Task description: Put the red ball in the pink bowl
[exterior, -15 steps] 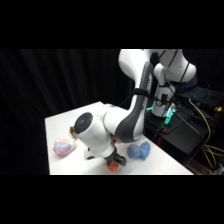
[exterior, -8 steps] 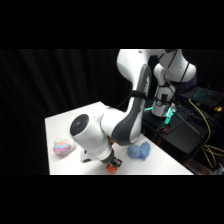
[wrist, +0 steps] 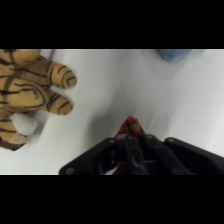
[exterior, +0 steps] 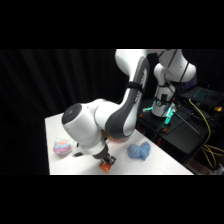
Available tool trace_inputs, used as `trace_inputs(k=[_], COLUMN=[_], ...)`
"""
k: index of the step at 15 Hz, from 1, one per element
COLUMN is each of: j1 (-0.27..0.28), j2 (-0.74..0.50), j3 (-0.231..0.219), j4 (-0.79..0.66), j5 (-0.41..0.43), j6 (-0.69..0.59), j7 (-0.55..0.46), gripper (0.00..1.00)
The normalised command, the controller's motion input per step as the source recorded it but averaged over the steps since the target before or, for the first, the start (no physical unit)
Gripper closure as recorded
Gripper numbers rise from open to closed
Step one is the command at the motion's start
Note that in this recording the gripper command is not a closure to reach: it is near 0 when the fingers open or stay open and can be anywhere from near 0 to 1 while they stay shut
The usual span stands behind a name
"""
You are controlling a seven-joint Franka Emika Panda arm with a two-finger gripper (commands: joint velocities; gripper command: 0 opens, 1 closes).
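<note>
Low at the bench's (exterior: pixel 60 125) front edge, gripper (exterior: pixel 106 163) down at about 6 o'clock of the side view, right over the red ball (exterior: pixel 105 168). From the wrist view, ball (wrist: pixel 131 126) wedged between the black fingers (wrist: pixel 125 145), which look drawn in close on either side; appears gripped, though contact not fully clear. Still on or barely off the bench surface, so pick-up at most just begun. Going left to right across the side view: pastel striped lump (exterior: pixel 62 146) at 9 o'clock of the gripper, then ball, then blue lump (exterior: pixel 139 151) at 3 o'clock. Pink bowl mostly hidden behind the arm, only a reddish sliver (exterior: pixel 119 142) showing. Tiger-striped plush (wrist: pixel 30 90) at 10 o'clock in wrist view. Left to do: lift, carry to bowl, release.
</note>
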Motion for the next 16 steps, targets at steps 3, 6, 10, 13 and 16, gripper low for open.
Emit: trace_inputs(k=[3,6,10,13,16], j1=[-0.033,0.003,-0.014,-0.043,-0.080], j2=[-0.65,-0.72,-0.66,-0.59,-0.54], j3=[-0.063,-0.091,-0.096,-0.102,-0.101], j4=[-0.51,-0.68,-0.73,-0.74,-0.72], j5=[0.036,-0.005,-0.009,-0.003,0.040], j6=[0.10,0.21,0.31,0.36,0.32], j7=[-0.03,0.07,0.14,0.21,0.23], gripper=[0.22,0.22,0.22,0.22,0.22])
